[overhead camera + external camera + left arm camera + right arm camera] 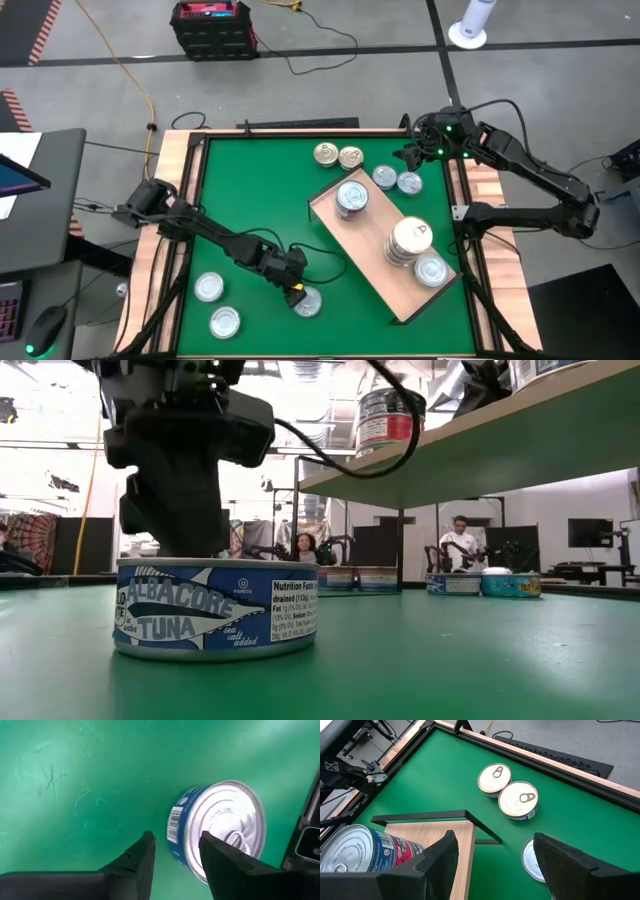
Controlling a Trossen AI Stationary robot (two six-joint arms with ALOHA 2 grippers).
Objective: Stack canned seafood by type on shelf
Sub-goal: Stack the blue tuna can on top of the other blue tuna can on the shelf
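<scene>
Now left hand open astride blue-labelled tuna can, silver lid, seemingly untouched.

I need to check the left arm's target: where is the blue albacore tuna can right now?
The albacore tuna can lies on the green mat near the table's front edge, under the left gripper, left of the shelf.
</scene>
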